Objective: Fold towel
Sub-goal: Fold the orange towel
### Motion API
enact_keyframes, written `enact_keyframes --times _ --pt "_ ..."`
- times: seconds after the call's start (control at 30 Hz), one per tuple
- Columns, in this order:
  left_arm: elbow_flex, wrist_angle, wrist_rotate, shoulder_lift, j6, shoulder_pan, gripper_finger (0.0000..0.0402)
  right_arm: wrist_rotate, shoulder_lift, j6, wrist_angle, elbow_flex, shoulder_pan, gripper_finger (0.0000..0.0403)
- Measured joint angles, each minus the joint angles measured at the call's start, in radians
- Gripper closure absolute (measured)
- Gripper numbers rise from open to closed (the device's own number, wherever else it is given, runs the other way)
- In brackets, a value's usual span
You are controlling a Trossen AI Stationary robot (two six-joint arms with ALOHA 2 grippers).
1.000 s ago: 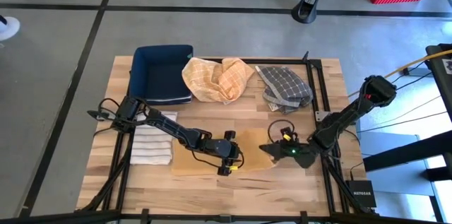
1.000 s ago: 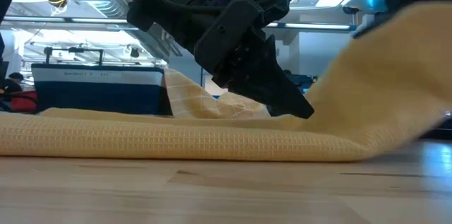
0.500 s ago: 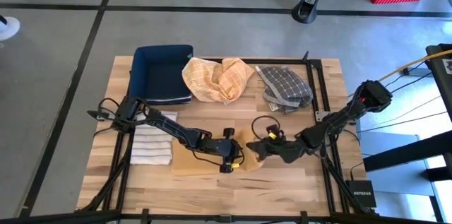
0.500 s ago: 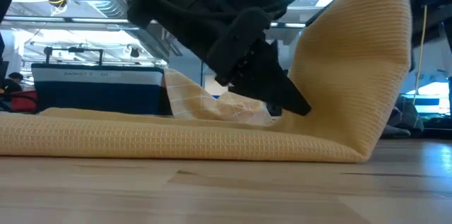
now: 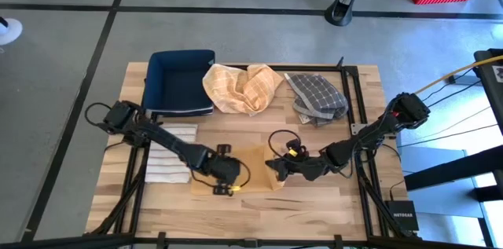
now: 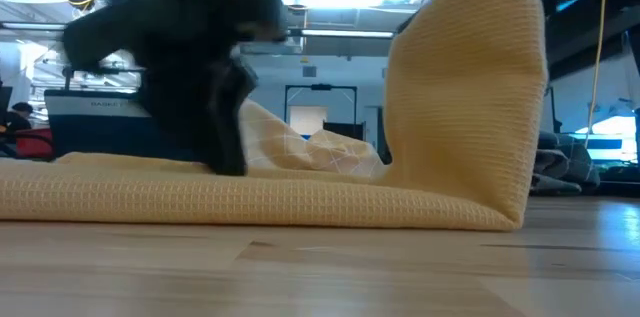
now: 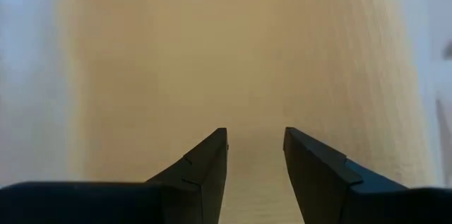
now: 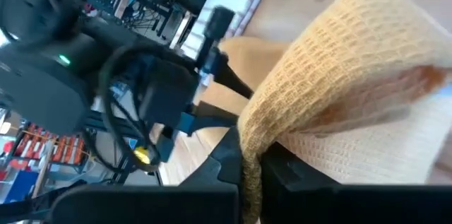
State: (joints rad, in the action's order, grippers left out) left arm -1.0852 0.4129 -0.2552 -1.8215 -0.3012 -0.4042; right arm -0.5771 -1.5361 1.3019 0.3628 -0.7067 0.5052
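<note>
Yellow waffle-weave towel (image 6: 300,202) lies flat near the middle of the table, its right end lifted upright in a soft fold. Right gripper (image 5: 275,168) is clamped on that raised end. Left gripper (image 5: 222,177) sits low over the flat part w/ fingers (image 7: 205,167) partly open, holding nothing. Farther back: striped folded cloth (image 5: 169,153), blue bin (image 5: 182,82).
</note>
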Motion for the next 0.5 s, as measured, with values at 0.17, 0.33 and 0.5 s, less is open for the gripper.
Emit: enact_keyframes --times 0.17,0.33,0.5 --pt "0.125 -0.163 -0.004 0.003 -0.077 -0.027 0.0269 0.015 -0.059 -0.009 0.039 -0.040 -0.034 0.0387" --pt "0.177 -0.329 -0.004 0.002 -0.072 -0.016 0.0269 0.060 -0.127 -0.056 0.061 -0.111 -0.079 0.0388" --pt "0.178 -0.367 0.000 -0.001 -0.031 -0.012 0.0269 0.151 -0.216 -0.134 0.088 -0.217 -0.125 0.0385"
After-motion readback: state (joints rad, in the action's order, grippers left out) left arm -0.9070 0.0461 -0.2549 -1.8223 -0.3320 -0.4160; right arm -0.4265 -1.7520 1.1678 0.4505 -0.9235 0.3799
